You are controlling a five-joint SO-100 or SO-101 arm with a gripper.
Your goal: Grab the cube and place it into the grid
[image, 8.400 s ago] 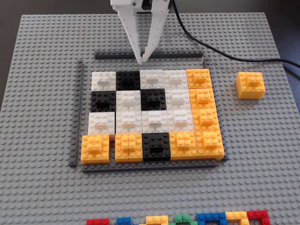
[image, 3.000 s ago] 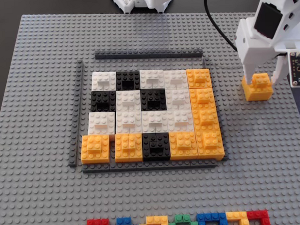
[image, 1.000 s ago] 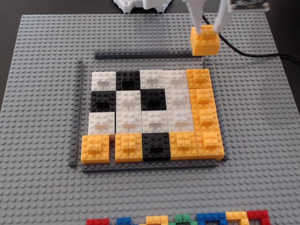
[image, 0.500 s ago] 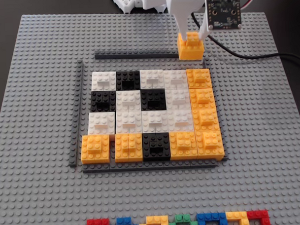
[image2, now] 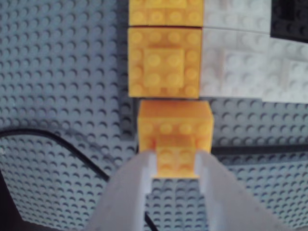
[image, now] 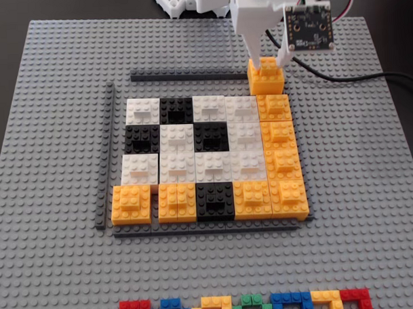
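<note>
The hand (image2: 175, 161) is pinching the orange cube's (image2: 175, 126) raised top piece just beyond the grid's (image: 193, 155) orange column, so seating it appears to remain.

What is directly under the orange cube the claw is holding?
Under the cube only the grey baseplate shows around its edges, just outside the grid. The claw pinches its raised top piece. The studs beneath it, and whether it rests or hovers, are covered.

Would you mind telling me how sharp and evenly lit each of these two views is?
Fixed view: sharp, soft even light, faint shadows beside the grid. Wrist view: softer and bluish; the gripper fingers at the bottom edge are blurred, while the cube they grip shows its studs fairly clearly.
</note>
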